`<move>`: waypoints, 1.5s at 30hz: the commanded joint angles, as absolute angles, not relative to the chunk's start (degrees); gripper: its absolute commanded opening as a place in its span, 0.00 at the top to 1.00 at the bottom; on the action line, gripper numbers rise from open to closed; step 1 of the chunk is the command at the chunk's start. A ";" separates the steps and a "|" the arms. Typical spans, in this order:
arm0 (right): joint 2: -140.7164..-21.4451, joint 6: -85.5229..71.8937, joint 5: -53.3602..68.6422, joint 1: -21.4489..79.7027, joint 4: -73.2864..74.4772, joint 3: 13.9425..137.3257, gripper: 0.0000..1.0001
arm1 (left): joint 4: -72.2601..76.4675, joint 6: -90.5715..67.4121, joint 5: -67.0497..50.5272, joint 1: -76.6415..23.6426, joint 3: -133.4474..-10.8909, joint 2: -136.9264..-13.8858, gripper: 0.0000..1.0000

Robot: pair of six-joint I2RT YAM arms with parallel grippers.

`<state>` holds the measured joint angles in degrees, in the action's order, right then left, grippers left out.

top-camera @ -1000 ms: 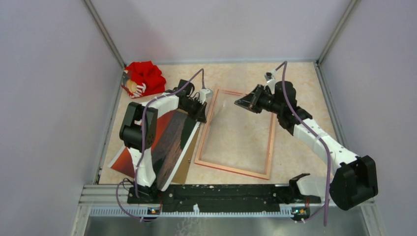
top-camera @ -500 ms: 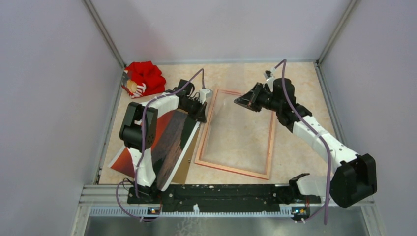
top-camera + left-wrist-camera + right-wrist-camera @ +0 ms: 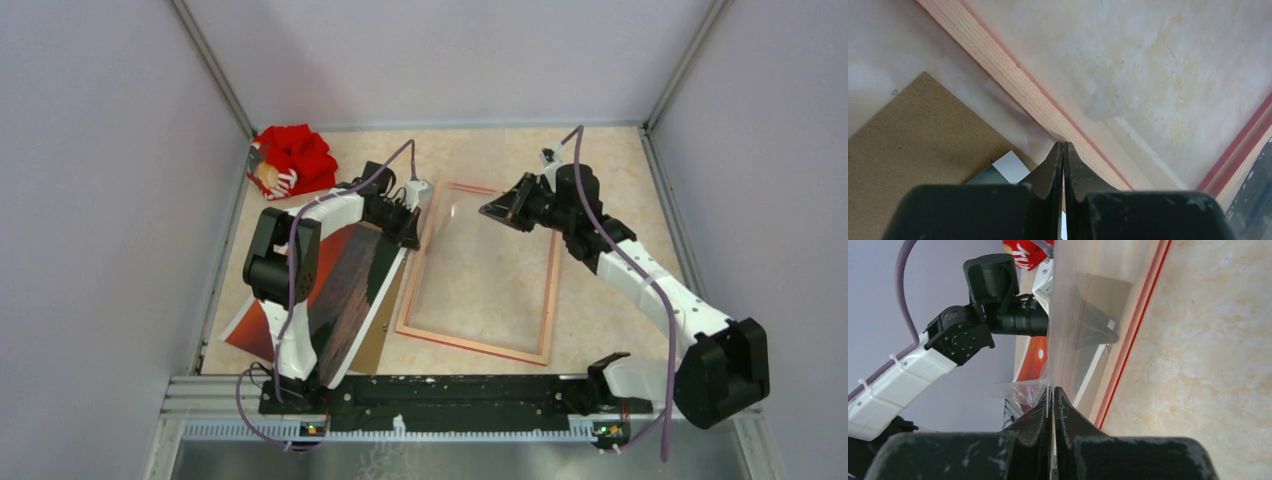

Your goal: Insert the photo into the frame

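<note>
The frame point(image 3: 550, 290) lies flat on the table, pale wood back up, with red edges showing point(image 3: 1013, 80). The photo point(image 3: 345, 285), a dark red sunset print, slants up from the table left of the frame. My left gripper point(image 3: 410, 238) is shut empty over its upper edge beside the frame's left rail. Its white corner point(image 3: 1009, 166) shows beside the closed left gripper point(image 3: 1063, 145). My right gripper point(image 3: 487, 210) hangs over the frame's far end, shut on a clear sheet point(image 3: 1083, 315) that runs out from the right gripper point(image 3: 1052, 390). The orange photo point(image 3: 1035, 352) shows behind the sheet.
A brown hardboard panel point(image 3: 375, 340) lies under the photo, left of the frame point(image 3: 908, 130). A red bundle point(image 3: 293, 160) sits in the back left corner. Grey walls close the table on three sides.
The right arm's elbow and wrist have shifted slightly with the clear sheet still in its grip. The left arm, photo and frame stay where they were.
</note>
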<state>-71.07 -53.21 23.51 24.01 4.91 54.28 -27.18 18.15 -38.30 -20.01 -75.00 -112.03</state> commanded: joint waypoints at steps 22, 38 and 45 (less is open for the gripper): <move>-61.60 -42.91 18.64 18.63 24.97 45.92 1.00 | -27.28 19.42 -39.44 -20.92 -75.36 -111.80 0.95; -63.81 -42.27 15.58 17.77 25.41 42.63 1.00 | -27.49 19.32 -39.82 -21.05 -75.67 -111.98 0.95; -65.61 -41.75 15.19 17.34 24.52 42.13 0.93 | -27.69 19.40 -39.72 -21.04 -75.90 -111.93 0.96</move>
<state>-64.05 -42.02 12.19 17.06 26.00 43.05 -27.49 18.44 -38.06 -19.84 -75.11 -112.03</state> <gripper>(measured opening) 0.026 0.047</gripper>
